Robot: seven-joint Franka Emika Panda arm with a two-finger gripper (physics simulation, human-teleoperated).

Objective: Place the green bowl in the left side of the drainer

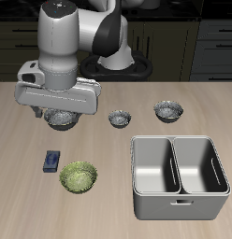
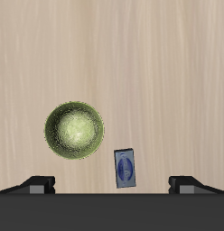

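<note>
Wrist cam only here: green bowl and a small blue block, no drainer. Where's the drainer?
Observer: The drainer stands near the table's front edge, beside the green bowl but apart from it.
Operator: Anything in it?
Observer: No, both compartments look empty.
Operator: Other bowls around?
Observer: Three grey bowls sit farther back. One shows just beneath the hand; the other two sit more toward the drainer's side.
</note>
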